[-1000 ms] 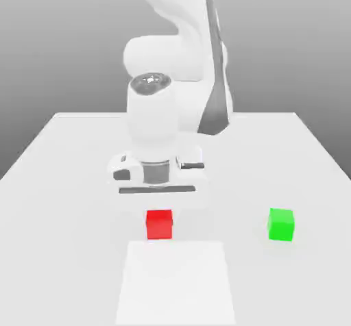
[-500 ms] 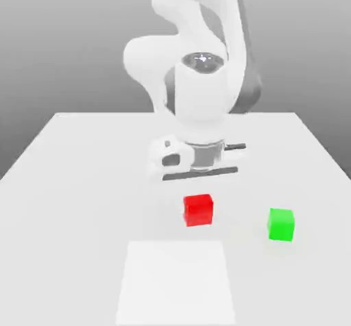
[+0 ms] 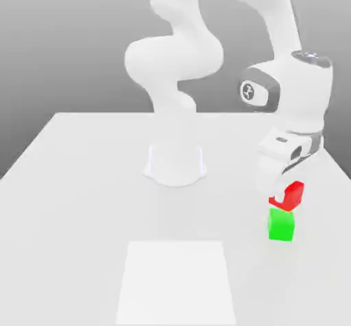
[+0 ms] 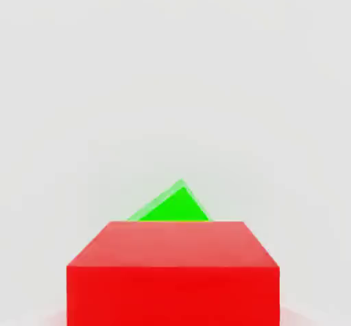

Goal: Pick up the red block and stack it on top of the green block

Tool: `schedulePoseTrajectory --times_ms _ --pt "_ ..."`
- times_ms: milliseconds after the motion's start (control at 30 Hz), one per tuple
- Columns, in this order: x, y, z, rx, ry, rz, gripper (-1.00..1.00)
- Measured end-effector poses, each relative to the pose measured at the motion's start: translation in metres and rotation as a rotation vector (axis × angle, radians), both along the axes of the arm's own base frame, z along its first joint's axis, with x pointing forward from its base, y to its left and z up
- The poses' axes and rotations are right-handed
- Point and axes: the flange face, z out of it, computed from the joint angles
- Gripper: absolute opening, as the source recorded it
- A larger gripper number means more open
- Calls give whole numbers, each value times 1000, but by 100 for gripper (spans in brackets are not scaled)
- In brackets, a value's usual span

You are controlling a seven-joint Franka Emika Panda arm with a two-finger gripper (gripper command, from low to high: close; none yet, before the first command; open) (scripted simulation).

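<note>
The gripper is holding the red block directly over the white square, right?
Not over the white square: the exterior view shows the gripper holding the red block up by the green block. It does hold the red block.

The red block [image 3: 288,196] has swung over to the exterior view's right and turned. It's now up by the green block [image 3: 281,224], seemingly above it. The arm [image 3: 301,98] has swept right with it.
</note>
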Motion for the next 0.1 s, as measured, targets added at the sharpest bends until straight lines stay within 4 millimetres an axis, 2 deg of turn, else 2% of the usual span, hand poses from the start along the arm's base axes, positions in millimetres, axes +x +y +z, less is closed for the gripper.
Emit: schedulePoseTrajectory --times_ms 100 --pt "1 -1 0 0 0 -3 100"
